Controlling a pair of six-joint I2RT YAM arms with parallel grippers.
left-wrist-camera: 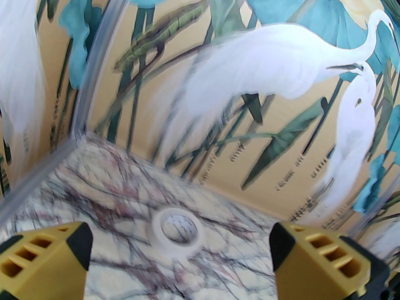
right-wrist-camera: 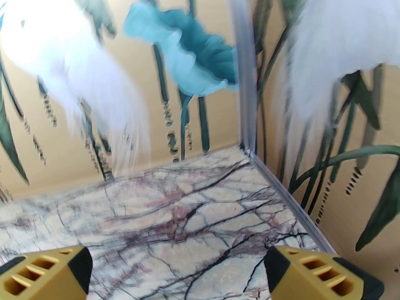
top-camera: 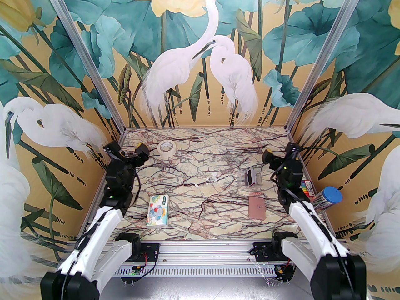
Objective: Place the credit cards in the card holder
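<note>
**Both claws gaping, cards untouched**

Left claw [left-wrist-camera: 179,248] is hanging wide, tape roll [left-wrist-camera: 178,236] at its twelve o'clock. Right claw [right-wrist-camera: 178,258] is gaping empty. The card holder [top-camera: 257,207] is lying closed at its six o'clock. The credit cards [top-camera: 250,176] are possibly standing in the clear box [top-camera: 257,180] between them.

Table [top-camera: 200,167]: bears a marble pattern with dark and reddish veins. Carries a roll of tape [top-camera: 166,148] lying flat near the far left corner. Holds a cartoon-printed tissue pack [top-camera: 158,210] near left, a clear plastic box [top-camera: 252,178] mid-right, and just nearer than it a closed pink card holder [top-camera: 257,207], flat. Shows a pack of coloured pens [top-camera: 307,187] and a blue-capped tube [top-camera: 328,198] at the right edge, partly hidden.
</note>
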